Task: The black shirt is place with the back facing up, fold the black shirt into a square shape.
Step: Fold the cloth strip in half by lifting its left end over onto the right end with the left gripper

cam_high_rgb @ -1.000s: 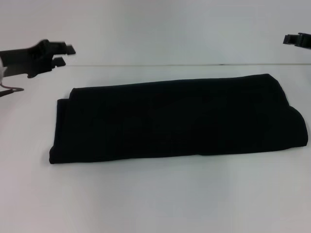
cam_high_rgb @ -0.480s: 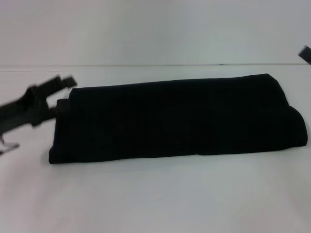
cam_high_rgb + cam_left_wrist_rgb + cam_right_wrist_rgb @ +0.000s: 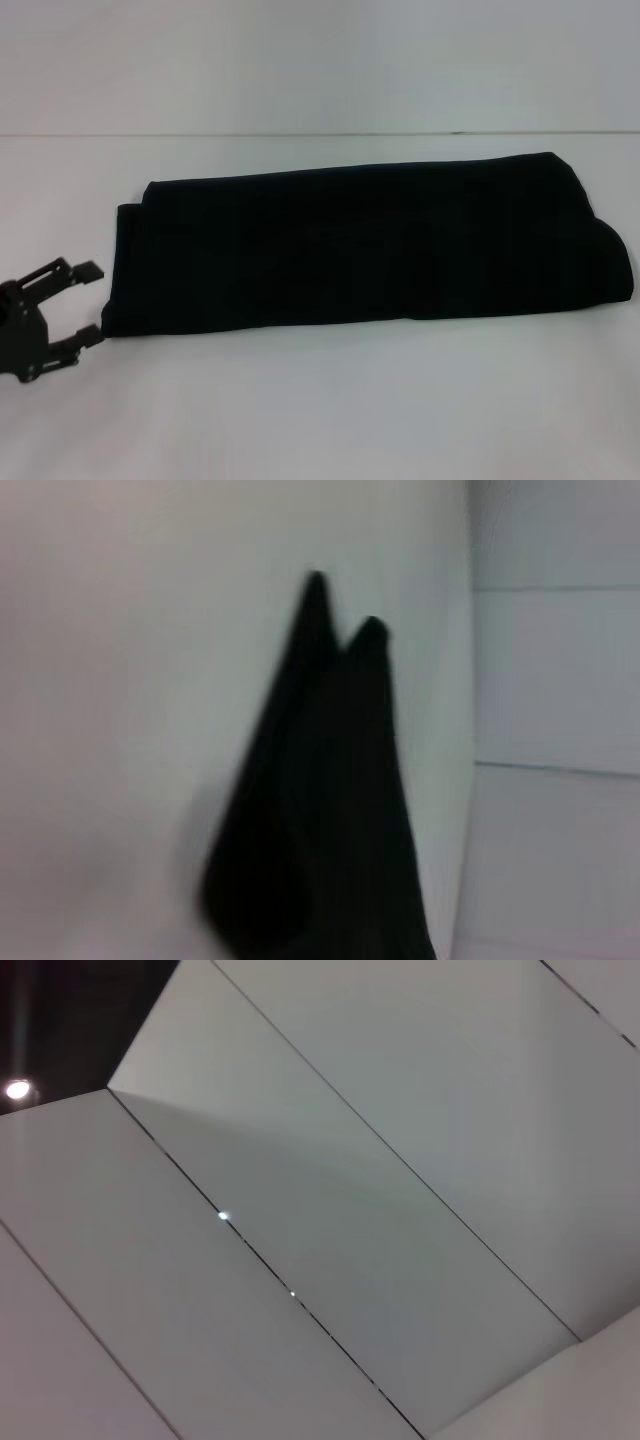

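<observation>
The black shirt lies folded into a long horizontal band across the middle of the white table; no lettering shows. It also shows in the left wrist view as a dark tapered shape. My left gripper is open and low at the table's left, its fingertips just beside the band's near left corner, not holding it. My right gripper is out of the head view, and the right wrist view shows wall panels and a dark area with a bright lamp.
The white table runs to a back edge against a pale wall. Bare table surface lies in front of the shirt and to its left around my left gripper.
My left gripper has come down from the upper left to above the table near the shirt's near left corner. My right gripper has left the view at the upper right. The shirt has not moved.
</observation>
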Motion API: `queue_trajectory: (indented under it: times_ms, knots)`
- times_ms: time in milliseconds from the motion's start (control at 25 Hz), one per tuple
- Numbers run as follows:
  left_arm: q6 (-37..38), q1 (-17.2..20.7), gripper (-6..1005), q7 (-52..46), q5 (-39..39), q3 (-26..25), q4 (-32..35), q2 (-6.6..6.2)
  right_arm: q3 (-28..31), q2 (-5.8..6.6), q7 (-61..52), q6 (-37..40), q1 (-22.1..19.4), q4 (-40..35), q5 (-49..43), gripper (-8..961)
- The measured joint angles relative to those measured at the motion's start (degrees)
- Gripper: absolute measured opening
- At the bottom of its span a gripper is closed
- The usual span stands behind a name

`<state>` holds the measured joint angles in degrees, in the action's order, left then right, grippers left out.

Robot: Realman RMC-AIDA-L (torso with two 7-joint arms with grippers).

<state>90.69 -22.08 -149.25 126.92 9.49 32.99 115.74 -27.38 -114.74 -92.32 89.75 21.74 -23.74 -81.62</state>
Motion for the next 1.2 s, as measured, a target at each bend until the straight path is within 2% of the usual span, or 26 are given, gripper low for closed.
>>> queue_trajectory:
  times_ms: [80, 200, 1200]
  knots:
    - [-1.45, 0.25, 905, -1.07, 0.31, 0.01, -0.12, 0.34, 0.0, 0.64, -1.9, -0.91, 0.42, 0.04, -0.23, 914]
    - [-3.92, 0.45, 903, -2.3, 0.56, 0.33, -0.47, 0.74, -0.02, 0.93, -3.34, -1.49, 0.76, -0.09, -0.23, 915]
    - [-13.57, -2.85, 902, -5.48, 2.31, 1.11, -5.48, 1.37, 0.02, 1.1, -4.27, -2.43, 1.81, -0.15, -0.16, 913]
